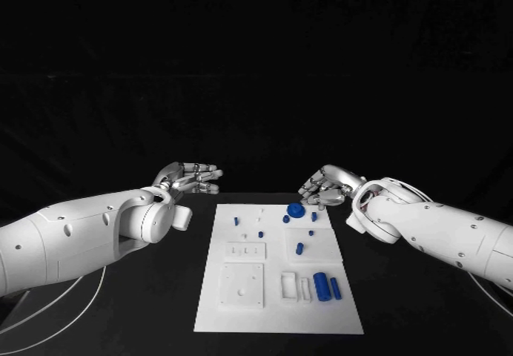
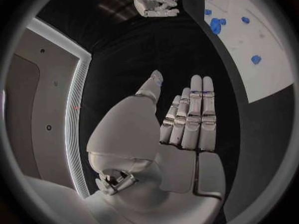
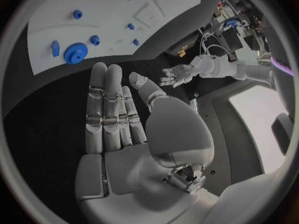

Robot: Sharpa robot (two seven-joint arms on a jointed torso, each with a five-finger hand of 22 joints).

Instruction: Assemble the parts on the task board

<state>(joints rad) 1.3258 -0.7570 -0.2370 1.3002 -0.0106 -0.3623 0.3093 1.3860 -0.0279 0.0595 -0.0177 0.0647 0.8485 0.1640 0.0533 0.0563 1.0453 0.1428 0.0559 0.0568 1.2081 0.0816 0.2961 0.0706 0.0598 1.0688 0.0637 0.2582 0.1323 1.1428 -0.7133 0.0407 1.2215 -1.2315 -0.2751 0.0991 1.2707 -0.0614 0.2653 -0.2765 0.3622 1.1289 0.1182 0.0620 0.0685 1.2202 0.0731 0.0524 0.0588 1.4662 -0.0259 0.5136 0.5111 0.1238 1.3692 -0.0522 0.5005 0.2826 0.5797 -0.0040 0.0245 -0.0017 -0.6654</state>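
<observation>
Head view: the white task board (image 1: 276, 297) is seen lying in the middle of the black table (image 1: 128, 311), between the two arms.
Left robot hand (image 1: 190, 178): held above the table beside the board's far left corner, fingers stretched out and apart, nothing grasped; the same flat, released palm is seen in the left wrist view.
Right robot hand (image 1: 328, 187): held just past the board's far right corner, close to the blue gear (image 1: 295, 208); in the right wrist view its fingers are extended and nothing is held.
Parts on the far half: the gear, a small blue peg (image 1: 235, 221) and a few other small blue pieces are seen spread out, some apparently lying loose.
Parts on the near half: a large blue cylinder (image 1: 321, 282) and a slimmer blue pin (image 1: 336, 288) are seen lying side by side near the right edge.
Progress: judged to be at or near the start; no part is being carried.
Left to do: seemingly most of the assembly; how many pieces are already seated cannot be told.
</observation>
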